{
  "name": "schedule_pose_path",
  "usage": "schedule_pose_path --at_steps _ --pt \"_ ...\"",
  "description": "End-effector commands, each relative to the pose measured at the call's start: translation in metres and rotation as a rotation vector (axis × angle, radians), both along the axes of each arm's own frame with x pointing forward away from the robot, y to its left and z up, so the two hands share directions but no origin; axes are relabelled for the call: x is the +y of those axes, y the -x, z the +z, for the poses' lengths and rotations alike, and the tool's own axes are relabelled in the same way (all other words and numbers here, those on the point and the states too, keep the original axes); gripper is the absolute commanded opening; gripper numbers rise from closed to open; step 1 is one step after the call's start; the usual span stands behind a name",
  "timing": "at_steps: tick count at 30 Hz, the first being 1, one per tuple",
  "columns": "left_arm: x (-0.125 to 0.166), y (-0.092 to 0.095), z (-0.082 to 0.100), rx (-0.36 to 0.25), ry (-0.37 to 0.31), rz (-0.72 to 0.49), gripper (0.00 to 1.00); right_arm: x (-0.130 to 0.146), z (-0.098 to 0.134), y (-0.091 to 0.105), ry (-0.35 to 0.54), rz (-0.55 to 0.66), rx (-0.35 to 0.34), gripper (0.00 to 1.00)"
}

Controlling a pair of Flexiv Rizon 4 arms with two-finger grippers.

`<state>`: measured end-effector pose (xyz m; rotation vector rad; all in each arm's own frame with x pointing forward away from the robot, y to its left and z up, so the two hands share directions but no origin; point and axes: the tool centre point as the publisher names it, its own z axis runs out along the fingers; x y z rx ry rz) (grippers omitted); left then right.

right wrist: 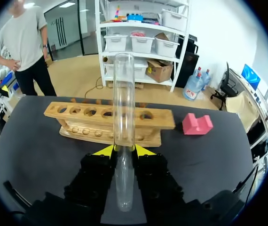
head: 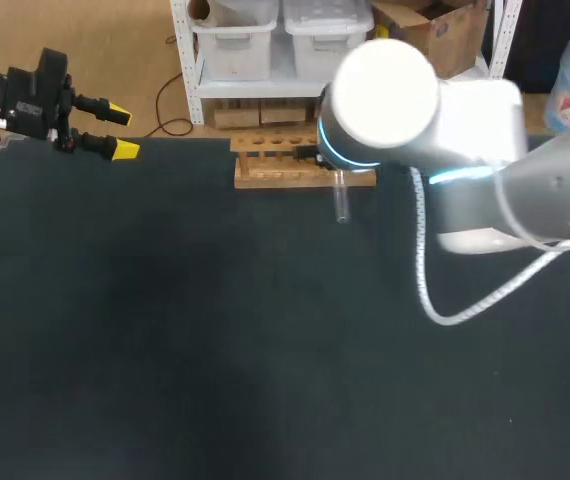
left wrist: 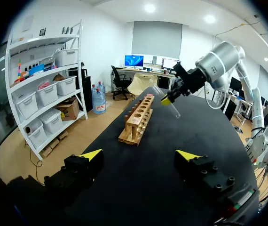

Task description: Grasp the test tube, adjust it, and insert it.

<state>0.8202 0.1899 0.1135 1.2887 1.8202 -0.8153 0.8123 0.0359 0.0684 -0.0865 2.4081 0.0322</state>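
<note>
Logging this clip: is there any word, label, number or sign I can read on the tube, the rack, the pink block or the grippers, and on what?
None can be read on any of them.
The test tube, held in the right gripper, is clear with no visible markings.
The wooden rack, the pink block and the left gripper show no print.

The clear glass test tube [head: 341, 203] is in the upper middle of the frame, clamped in the right gripper [right wrist: 123, 149], just in front of the wooden rack [head: 265, 176] with empty holes.
</note>
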Motion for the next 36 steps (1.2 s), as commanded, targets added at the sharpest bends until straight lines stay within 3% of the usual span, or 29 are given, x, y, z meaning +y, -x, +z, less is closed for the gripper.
schedule_pose_path --at_steps 1,6,17,36 --pt "0.000 -0.001 -0.001 -0.001 0.000 -0.002 1.00 -0.014 0.019 0.022 -0.028 0.018 -0.173 0.00" --pt "0.000 -0.001 -0.001 -0.001 0.000 -0.002 1.00 -0.017 0.029 0.027 -0.070 0.048 -0.254 0.00" --pt "0.000 -0.001 -0.001 -0.001 0.000 -0.002 1.00 -0.027 0.041 0.036 -0.087 0.023 -0.351 0.00" --pt "0.000 -0.001 -0.001 -0.001 0.000 -0.002 1.00 -0.028 0.042 0.035 -0.086 0.015 -0.357 0.00"
